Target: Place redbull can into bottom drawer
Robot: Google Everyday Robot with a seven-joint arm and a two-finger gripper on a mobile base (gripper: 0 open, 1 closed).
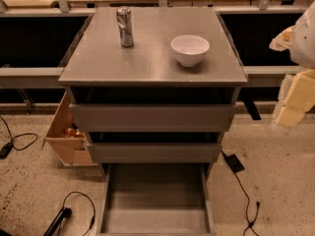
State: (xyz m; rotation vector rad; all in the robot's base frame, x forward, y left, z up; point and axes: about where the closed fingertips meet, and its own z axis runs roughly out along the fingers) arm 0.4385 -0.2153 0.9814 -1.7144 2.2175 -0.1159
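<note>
Well apart from hand [294, 101] at right edge, redbull can [125, 27] upright on cabinet top [147, 63], hand state unclear.

No writing is legible: the slim silvery metal can [125, 27] at upper left shows only faint dark markings, and the pale gripper [294, 104] at the right edge shows none.

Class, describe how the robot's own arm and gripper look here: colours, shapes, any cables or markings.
Only part shows, at the view's right edge. The arm is a smooth, rounded white shell with an orange-tan patch. Below it, the gripper is pale cream-yellow and blocky. No cables or markings show on either.
</note>
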